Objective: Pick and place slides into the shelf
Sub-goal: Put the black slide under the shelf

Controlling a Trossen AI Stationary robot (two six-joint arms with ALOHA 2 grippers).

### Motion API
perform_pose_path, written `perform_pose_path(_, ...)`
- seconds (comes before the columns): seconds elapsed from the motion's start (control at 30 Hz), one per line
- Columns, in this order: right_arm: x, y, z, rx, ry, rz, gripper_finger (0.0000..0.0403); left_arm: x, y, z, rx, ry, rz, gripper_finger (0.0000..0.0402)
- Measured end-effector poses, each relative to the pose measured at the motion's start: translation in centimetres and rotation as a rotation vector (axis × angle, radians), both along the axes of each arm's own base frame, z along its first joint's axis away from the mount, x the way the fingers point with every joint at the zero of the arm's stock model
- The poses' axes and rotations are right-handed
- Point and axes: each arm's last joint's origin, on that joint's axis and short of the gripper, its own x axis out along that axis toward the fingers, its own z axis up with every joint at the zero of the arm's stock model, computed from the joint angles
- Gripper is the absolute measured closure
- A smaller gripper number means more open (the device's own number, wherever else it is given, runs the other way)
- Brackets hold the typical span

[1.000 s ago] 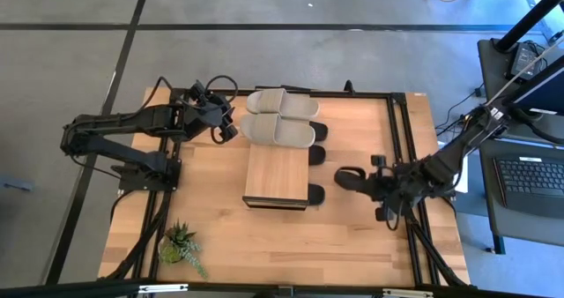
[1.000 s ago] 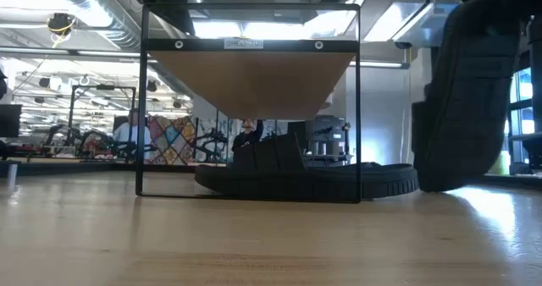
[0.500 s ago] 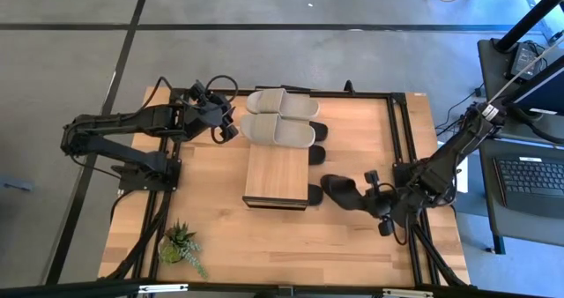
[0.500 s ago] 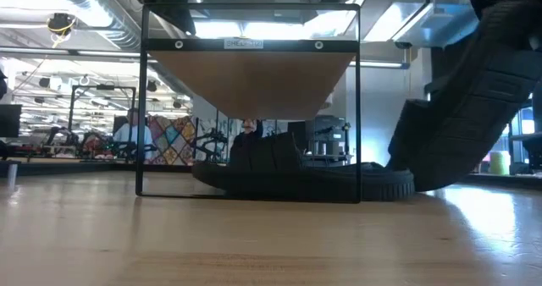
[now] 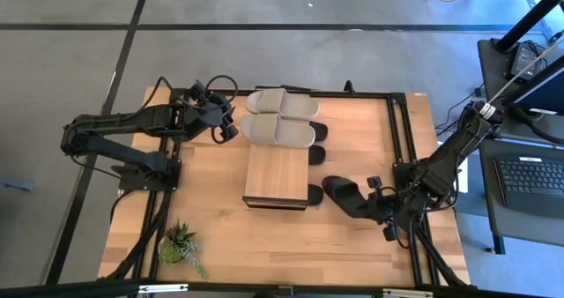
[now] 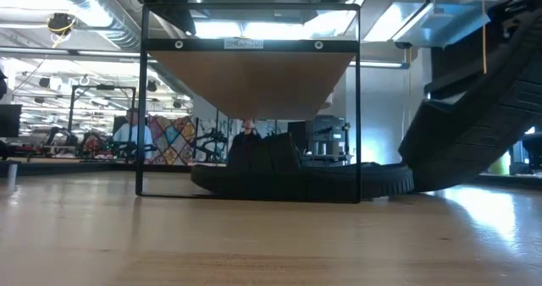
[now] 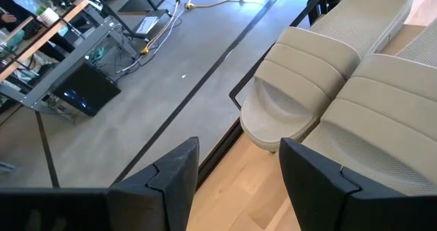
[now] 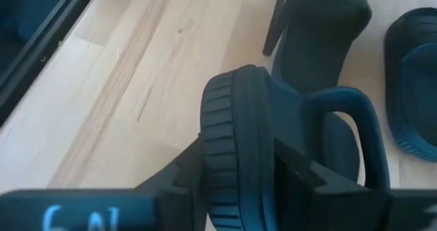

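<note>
The black slide (image 5: 342,195) has tipped lower beside the shelf (image 5: 277,175), clamped in the right gripper (image 5: 377,205) fingers; left gripper (image 5: 227,127) fingers spread.

Shelf (image 5: 277,175) mid-table; two slides (image 5: 278,129) side by side on far end; held slide (image 5: 345,195) right of shelf; plant (image 5: 181,243) near-left corner.

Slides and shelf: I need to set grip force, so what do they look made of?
The black slide in the right gripper looks like matte moulded foam or rubber, with a ribbed sole edge. The beige slides show a fine grainy, soft-looking surface. The shelf has a light wood-grain top on a thin dark frame, probably metal.
</note>
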Motion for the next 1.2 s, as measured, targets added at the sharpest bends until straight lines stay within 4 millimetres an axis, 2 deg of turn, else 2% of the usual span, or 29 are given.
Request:
perform_pose_path(0.3, -0.2, 0.2, -0.1, 0.129, 0.092, -0.027, 0.0282, 0.0, 0.0, 0.0, -0.001, -0.003, 0.001, 0.0207)
perform_pose_path(0.77, -0.2, 0.2, -0.2, 0.179, 0.105, -0.085, 0.0281, 0.0, 0.0, 0.0, -0.002, -0.005, 0.002, 0.0207)
perform_pose_path(1.03, -0.4, 0.1, -2.5, 0.203, 0.101, -0.072, 0.0281, 0.0, 0.0, 0.0, -0.002, -0.005, 0.003, 0.0207)
perform_pose_path(1.2, -0.7, -0.3, -3.8, 0.111, 0.103, -0.022, 0.0281, 0.0, 0.0, 0.0, -0.002, -0.005, 0.003, 0.0207)
